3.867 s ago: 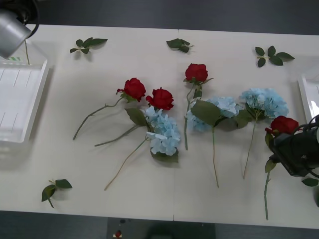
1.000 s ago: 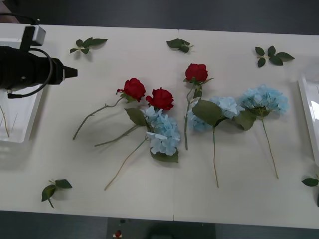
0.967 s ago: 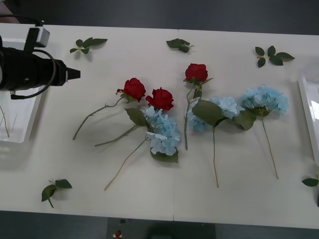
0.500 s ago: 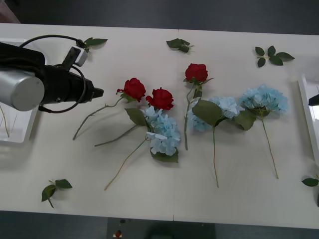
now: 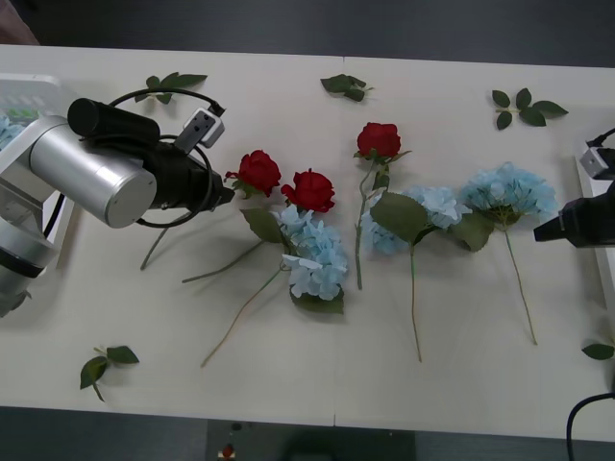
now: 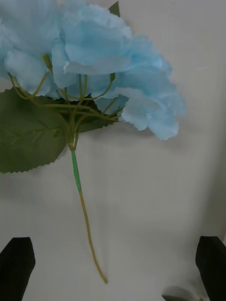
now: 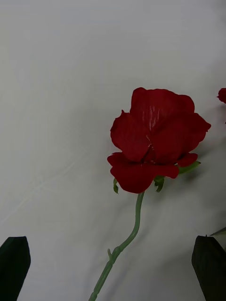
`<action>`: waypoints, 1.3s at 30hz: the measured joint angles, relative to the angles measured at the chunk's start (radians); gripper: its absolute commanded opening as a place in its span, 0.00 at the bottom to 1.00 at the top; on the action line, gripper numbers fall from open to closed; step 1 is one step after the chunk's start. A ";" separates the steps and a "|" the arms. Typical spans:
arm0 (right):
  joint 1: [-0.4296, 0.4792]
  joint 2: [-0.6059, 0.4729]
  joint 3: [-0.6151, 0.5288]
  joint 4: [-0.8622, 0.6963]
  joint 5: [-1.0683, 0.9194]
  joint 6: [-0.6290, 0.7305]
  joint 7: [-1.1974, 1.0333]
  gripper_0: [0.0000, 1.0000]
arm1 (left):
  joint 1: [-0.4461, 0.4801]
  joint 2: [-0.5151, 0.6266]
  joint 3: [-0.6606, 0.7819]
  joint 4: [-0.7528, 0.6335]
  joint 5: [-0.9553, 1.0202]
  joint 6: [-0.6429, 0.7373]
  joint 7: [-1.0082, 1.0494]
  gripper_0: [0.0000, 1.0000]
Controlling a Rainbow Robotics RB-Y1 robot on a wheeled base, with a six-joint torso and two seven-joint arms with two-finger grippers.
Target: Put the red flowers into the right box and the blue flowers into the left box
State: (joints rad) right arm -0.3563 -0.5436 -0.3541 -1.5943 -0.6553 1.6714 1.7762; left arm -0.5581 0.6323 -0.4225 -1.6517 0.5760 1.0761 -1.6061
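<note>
The left pincer hangs spread wide, holding nothing, just beside a velvety deep red rose on the smooth white surface. The right pincer, also wide and holding nothing, sits beside that rose's farthest neighbour, a ruffled pale blue hydrangea cluster.

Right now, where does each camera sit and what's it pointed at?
Front: above the arms, looking forward and down at the table; left arm over the leftmost rose, right gripper beside a hydrangea.
Left wrist: on the left arm, facing down at that rose; open left gripper at the corners.
Right wrist: on the right arm, facing that hydrangea; open right gripper.
Shared: front and left wrist both show the rose.
</note>
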 measured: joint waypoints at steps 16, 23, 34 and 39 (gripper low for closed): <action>0.101 0.059 0.158 0.000 0.052 -0.166 0.020 1.00 | -0.053 -0.085 -0.019 0.222 -0.080 -0.080 -0.063 1.00; 0.101 0.119 0.138 0.044 0.057 -0.245 0.020 1.00 | -0.103 -0.089 -0.106 0.311 -0.081 -0.134 -0.063 1.00; 0.101 0.121 0.180 0.083 0.068 -0.320 0.020 0.66 | -0.104 -0.089 -0.117 0.312 -0.081 -0.134 -0.063 0.82; 0.101 0.121 0.180 0.093 0.068 -0.337 0.020 0.00 | -0.104 -0.089 -0.135 0.313 -0.081 -0.134 -0.063 0.76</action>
State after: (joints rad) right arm -0.2554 -0.4231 -0.1742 -1.5016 -0.5875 1.3344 1.7965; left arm -0.6625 0.5429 -0.5572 -1.3391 0.4951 0.9416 -1.6689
